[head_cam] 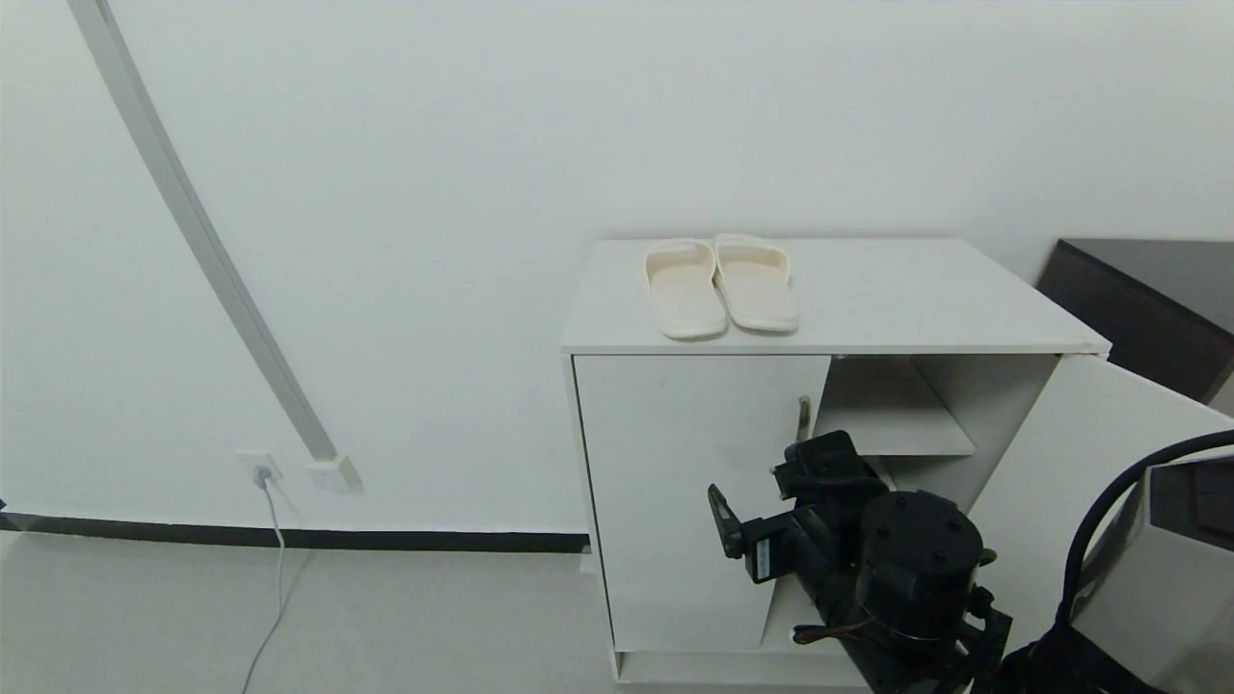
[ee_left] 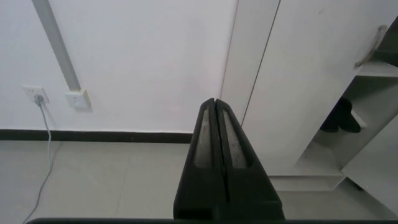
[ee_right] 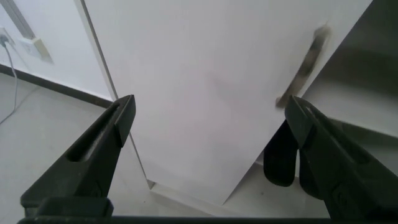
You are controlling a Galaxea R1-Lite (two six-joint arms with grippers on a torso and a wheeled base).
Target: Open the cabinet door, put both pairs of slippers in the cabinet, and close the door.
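My right claw (ee_right: 209, 104) hangs released before the closed door leaf (ee_right: 186, 62), its finger cutting off a dark slipper (ee_right: 278, 155) inside; my left claw (ee_left: 215, 104) is clenched, empty.

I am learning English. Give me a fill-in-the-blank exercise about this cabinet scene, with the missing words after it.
1. The pair of cream-coloured open-toed slippers lies on ___ of the white wooden cabinet.
2. The cabinet's right door is ___, while its left door is closed.
3. The left gripper is shut, but the right gripper is ___.
4. The pair of black slippers lies ___ the cabinet.

Missing words: top; open; open; inside
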